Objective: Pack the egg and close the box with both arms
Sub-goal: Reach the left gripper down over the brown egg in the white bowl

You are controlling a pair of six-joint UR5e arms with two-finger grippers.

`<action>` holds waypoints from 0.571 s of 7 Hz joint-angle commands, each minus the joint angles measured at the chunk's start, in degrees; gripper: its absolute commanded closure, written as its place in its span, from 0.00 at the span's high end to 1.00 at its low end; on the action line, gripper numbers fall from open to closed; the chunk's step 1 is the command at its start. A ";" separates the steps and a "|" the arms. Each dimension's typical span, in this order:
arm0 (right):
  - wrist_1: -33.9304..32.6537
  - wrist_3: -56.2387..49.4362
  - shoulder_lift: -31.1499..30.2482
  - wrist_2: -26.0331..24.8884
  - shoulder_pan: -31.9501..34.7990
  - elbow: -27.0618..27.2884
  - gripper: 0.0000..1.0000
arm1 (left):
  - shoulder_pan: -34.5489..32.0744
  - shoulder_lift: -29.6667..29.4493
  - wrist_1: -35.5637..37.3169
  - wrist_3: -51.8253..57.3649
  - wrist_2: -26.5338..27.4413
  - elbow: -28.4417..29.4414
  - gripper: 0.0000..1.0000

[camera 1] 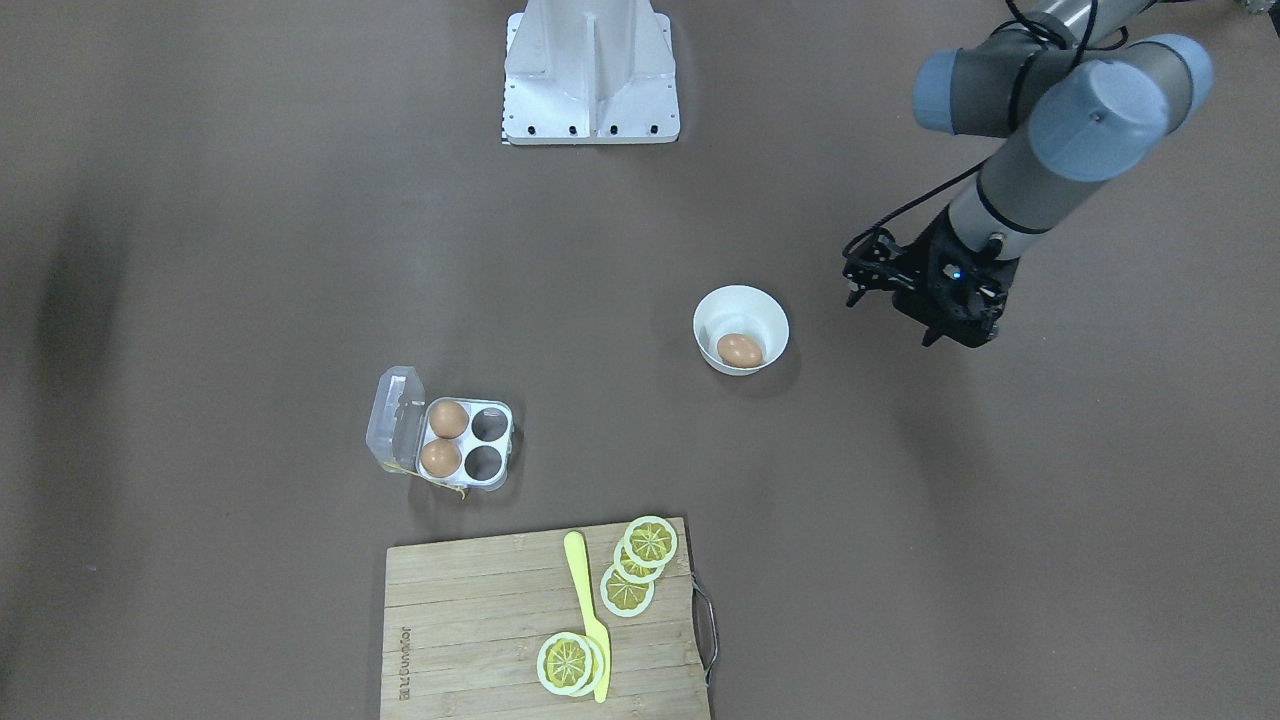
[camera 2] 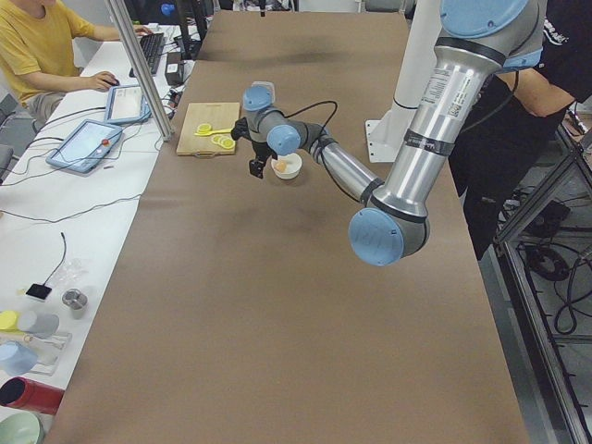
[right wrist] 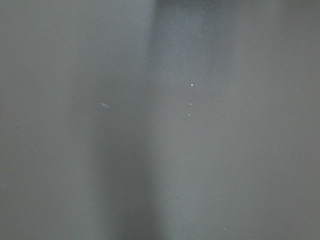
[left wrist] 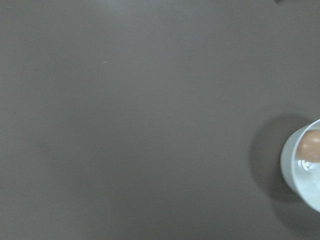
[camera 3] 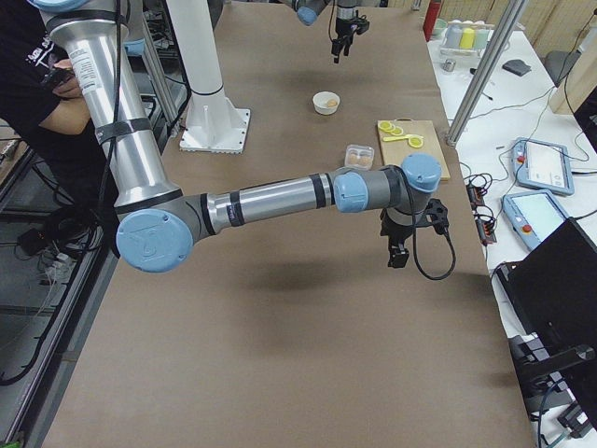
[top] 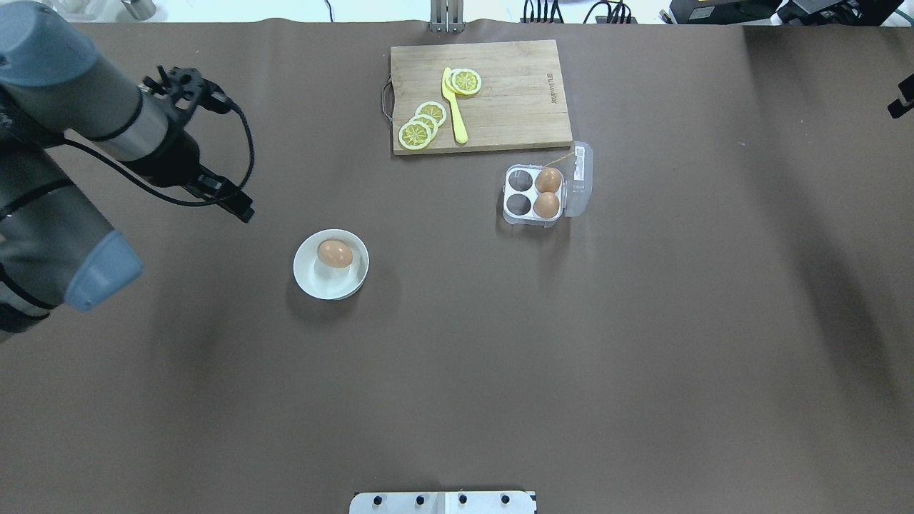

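One tan-brown egg (camera 1: 740, 350) lies in a round white bowl (camera 1: 745, 296); it also shows in the overhead view (top: 335, 253) and at the right edge of the left wrist view (left wrist: 310, 145). The clear four-cell box (camera 1: 497, 480) stands open, its lid (camera 1: 395, 420) folded back. Two eggs (camera 1: 448, 419) (camera 1: 440, 457) fill the cells by the hinge; the other two cells are empty. My left gripper (camera 1: 950, 340) hangs above bare table beside the bowl, apart from it, fingers apart and empty. My right gripper (camera 3: 396, 257) hovers far from the box; it is open and empty.
A wooden cutting board (camera 1: 480, 620) with lemon slices (camera 1: 650, 542) and a yellow knife (camera 1: 588, 610) lies just beyond the box. The white arm base (camera 1: 590, 90) stands at the table's robot side. People stand and sit on opposite sides of the table.
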 commanded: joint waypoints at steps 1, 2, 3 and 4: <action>-0.01 -0.01 -0.42 0.12 0.02 0.04 1.00 | 5.13 -3.02 -0.06 -8.17 0.44 0.66 0.99; -0.01 -0.10 -0.42 0.12 -0.06 0.04 1.00 | 5.23 -4.24 -0.06 -10.28 2.62 1.70 0.98; -0.01 -0.18 -0.42 0.12 0.02 0.04 1.00 | 7.32 -6.60 -0.06 -14.04 6.99 3.54 0.98; -0.01 -0.18 -0.51 0.12 0.02 0.04 1.00 | 8.47 -7.06 -0.06 -15.56 8.16 4.08 0.97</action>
